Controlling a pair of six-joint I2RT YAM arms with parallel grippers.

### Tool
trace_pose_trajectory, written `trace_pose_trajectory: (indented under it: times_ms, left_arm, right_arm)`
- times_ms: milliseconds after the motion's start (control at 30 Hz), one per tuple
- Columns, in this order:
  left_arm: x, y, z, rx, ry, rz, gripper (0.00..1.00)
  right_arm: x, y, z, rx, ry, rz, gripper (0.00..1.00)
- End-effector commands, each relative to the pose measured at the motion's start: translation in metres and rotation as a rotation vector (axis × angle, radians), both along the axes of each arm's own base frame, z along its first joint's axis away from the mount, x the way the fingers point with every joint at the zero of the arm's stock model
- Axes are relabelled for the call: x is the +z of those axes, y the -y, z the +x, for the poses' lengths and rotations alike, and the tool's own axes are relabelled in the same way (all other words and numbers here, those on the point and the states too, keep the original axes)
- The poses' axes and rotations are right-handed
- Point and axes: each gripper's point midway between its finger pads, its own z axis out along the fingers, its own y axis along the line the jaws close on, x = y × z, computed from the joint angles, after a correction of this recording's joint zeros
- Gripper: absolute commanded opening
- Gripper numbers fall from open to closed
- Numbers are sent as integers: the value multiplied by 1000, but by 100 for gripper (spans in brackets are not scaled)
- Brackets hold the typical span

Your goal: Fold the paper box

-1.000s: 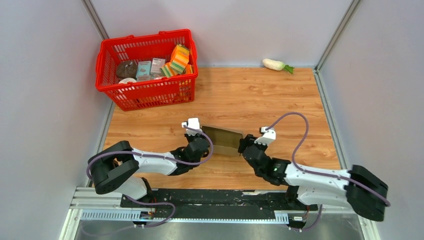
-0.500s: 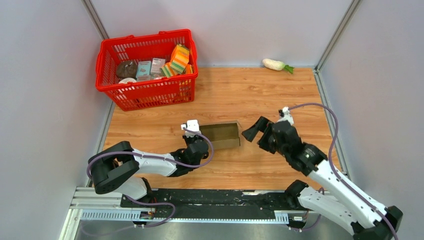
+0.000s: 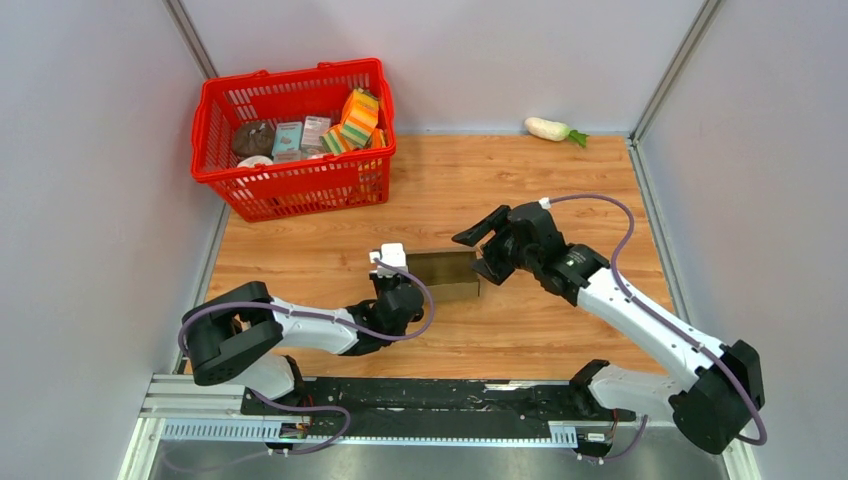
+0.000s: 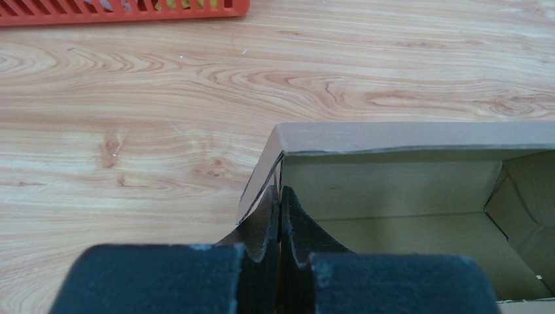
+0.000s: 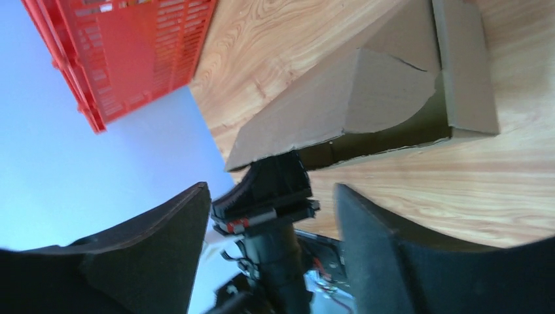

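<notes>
Left claw (image 4: pixel 280 204) clamped on paper box (image 4: pixel 406 134); right claw (image 3: pixel 483 248) apart, wooden table (image 3: pixel 560 180), grey walls (image 3: pixel 450 60)

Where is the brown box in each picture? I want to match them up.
Top external: paper box in the middle of the picture.
Left wrist: paper box at lower right, open side showing.
Right wrist: paper box at upper right.
Shared landmark: the red basket, in all three views.

Top cam high, looking down; wrist cams close, both sharing paper box (image 4: pixel 393 190).
</notes>
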Motion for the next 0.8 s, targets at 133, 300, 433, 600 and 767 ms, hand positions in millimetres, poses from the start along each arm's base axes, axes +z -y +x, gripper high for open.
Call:
trace_pose_trajectory:
  times_ms: [133, 300, 433, 600, 767]
  left_arm:
    - [1, -1, -2, 25, 8, 62, 0]
    - [-1, -2, -4, 33, 12, 63, 0]
    - [1, -1, -6, 27, 15, 64, 1]
    - [-4, -2, -19, -26, 2, 52, 29]
    - [-13, -6, -50, -186, -45, 6, 47]
  right_arm:
    - [-1, -13, 33, -208, -81, 168, 63]
    - [-26, -21, 40, -227, -130, 162, 53]
    - [-43, -26, 47, -229, -130, 167, 29]
    - [-63, -25, 45, -226, -134, 173, 16]
    - [-70, -21, 41, -217, -118, 161, 12]
